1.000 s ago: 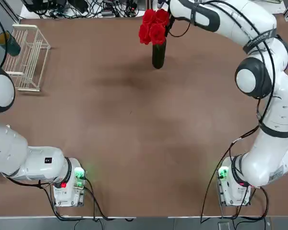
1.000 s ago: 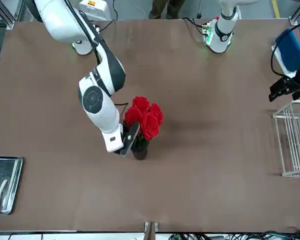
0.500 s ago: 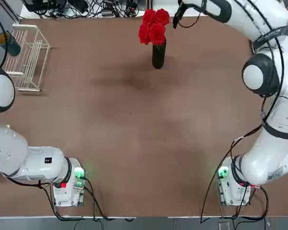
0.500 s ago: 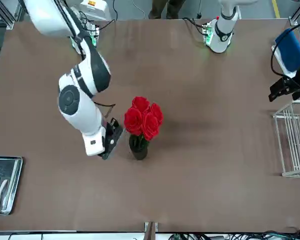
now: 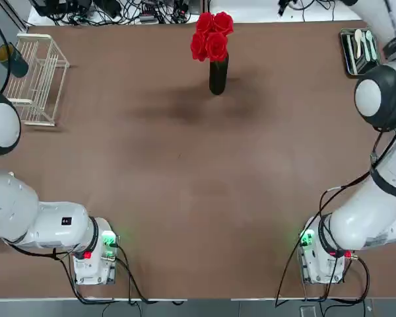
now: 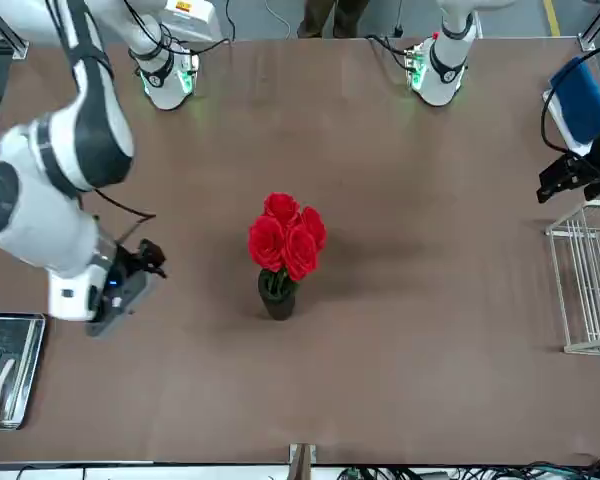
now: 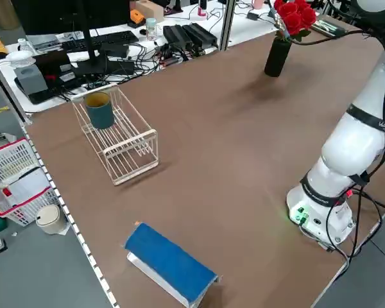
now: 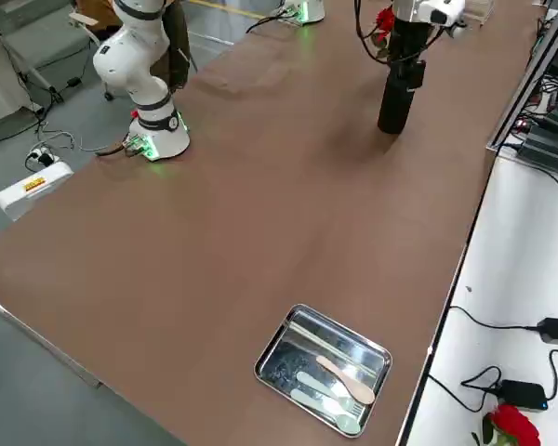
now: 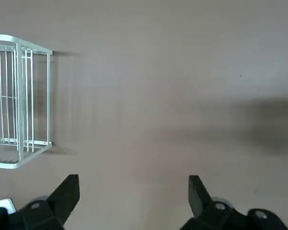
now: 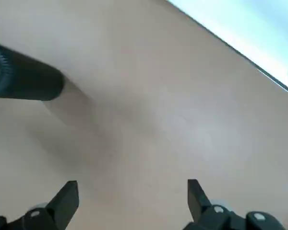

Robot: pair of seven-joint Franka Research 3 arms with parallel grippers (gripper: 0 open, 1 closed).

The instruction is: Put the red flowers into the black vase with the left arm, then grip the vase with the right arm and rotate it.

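- The bunch of red roses (image 6: 285, 237) is seen standing in the slim matte black cylinder vase (image 6: 277, 298), upright on the brown table (image 6: 430, 300).
- The right gripper (image 10: 129, 203) is held spread and empty, well apart from the vase.
- The left gripper (image 9: 133, 199) is likewise spread, near the white wire rack (image 9: 19, 100).

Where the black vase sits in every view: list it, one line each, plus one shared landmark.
Top view: black vase, far middle.
Front view: centre, near the camera.
Left side view: upper right.
Right side view: upper right.
Left wrist view: not in it.
Right wrist view: far left, seen lying sideways.
Shared landmark: the red flowers standing in it; the right wrist view misses them.
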